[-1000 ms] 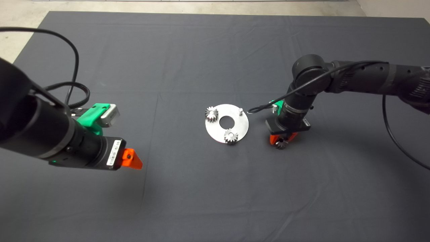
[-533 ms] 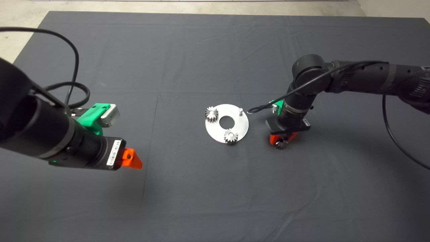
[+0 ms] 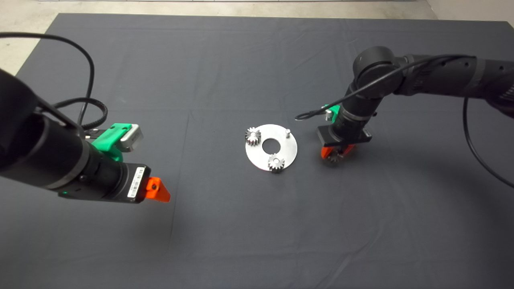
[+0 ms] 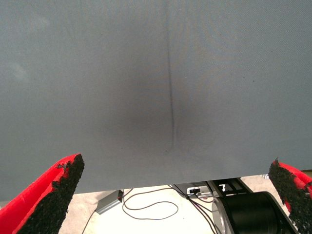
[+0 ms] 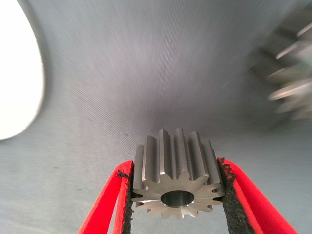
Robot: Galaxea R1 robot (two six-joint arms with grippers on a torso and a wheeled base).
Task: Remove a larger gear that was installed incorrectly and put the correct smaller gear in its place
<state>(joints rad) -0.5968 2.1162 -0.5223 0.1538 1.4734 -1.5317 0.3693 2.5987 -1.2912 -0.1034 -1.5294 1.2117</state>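
Right gripper (image 3: pixel 336 154), just off the round steel plate (image 3: pixel 290 151) on the dark mat (image 3: pixel 225 72), fingers (image 5: pixel 109 207) clamped on the smaller gear (image 5: pixel 176 180), lifted clear of the cloth. Larger gear (image 5: pixel 290 80) blurred beside it in the right wrist view, hidden under the arm from above. Two other small gears (image 3: pixel 253 136) seated on the plate, one bare pin (image 3: pixel 287 132) free. Left gripper (image 3: pixel 157 190) parked at the mat's left, fingers (image 4: pixel 51 195) spread wide, holding nothing.

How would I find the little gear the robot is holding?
Find the round silver plate. Just to its right is the right end effector, and the smaller gear sits between its red fingers. The two other small gears sit on the plate's pegs.
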